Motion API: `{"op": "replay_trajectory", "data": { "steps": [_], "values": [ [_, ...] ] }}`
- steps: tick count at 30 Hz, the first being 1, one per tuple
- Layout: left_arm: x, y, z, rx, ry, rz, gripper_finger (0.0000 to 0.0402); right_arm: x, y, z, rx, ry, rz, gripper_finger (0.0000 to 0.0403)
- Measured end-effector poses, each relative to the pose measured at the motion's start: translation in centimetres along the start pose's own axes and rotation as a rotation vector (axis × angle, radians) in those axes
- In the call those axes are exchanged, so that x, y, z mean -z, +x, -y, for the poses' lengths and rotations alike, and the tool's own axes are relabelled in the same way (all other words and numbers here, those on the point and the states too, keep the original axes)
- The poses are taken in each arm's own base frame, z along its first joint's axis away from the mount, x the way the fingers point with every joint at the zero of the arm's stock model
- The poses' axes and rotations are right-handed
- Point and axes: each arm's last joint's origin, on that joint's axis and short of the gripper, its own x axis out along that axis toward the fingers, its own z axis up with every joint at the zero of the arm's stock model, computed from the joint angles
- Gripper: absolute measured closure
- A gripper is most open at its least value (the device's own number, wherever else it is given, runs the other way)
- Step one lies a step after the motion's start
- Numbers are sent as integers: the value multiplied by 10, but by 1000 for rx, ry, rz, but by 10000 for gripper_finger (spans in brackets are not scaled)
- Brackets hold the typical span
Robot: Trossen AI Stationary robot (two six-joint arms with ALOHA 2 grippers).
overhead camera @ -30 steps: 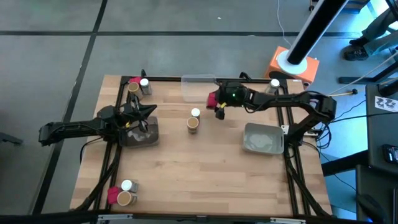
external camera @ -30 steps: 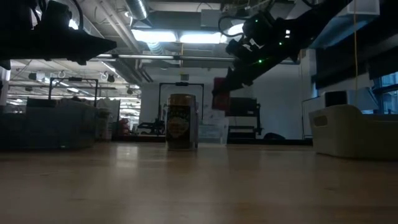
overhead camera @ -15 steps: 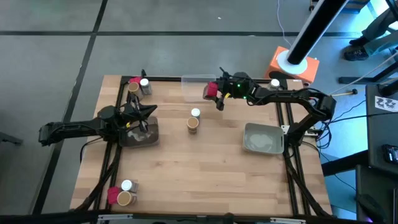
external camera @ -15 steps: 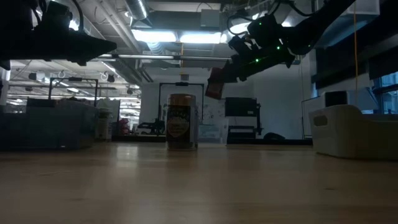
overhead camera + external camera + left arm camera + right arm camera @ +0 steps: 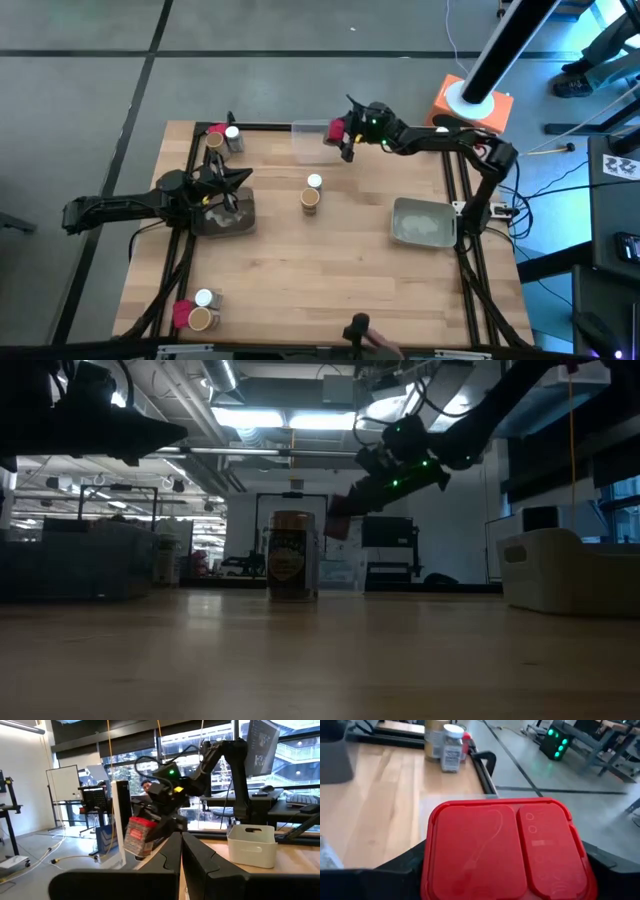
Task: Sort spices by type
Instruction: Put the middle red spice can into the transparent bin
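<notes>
The red spice block (image 5: 335, 131) is up in the air, pinched between the jaws of the right gripper (image 5: 343, 134). It hangs over the clear plastic tray (image 5: 311, 139) at the far edge of the table (image 5: 330, 270). In the right wrist view the red block (image 5: 500, 849) fills the space between the two dark fingers.

The job now looks like putting this block into the tray. To do it well, the arm should go down slowly, keep the block flat, and let go only when it is low inside the tray walls.

On the middle of the table stand a tan-brown spice cylinder (image 5: 310, 200) and a white-capped clear jar (image 5: 314, 182), touching each other. They are well apart from the tray, so nothing blocks the way.

More spices wait at the far left corner (image 5: 222, 137) and the near left corner (image 5: 195, 311).

The left gripper (image 5: 226, 190) waits over a grey bin (image 5: 225, 219), jaws pressed together. Another grey bin (image 5: 423, 223) sits on the right.
</notes>
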Motion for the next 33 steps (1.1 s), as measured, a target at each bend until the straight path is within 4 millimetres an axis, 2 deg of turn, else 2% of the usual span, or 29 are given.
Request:
{"op": "replay_trajectory", "data": {
  "steps": [3,12,19,28,33],
  "values": [
    [0,0,0,0,5,2,398,3,3,7,-25,8,5,105],
    [0,0,0,1,13,1,398,27,18,5,-75,7,-39,105],
    [0,0,0,0,24,3,398,37,27,4,-67,-9,-23,105],
    [-1,0,0,-1,35,8,398,55,25,16,-52,5,-91,105],
    [-1,0,0,-1,51,8,398,52,27,16,-78,21,-132,105]
  ]
}}
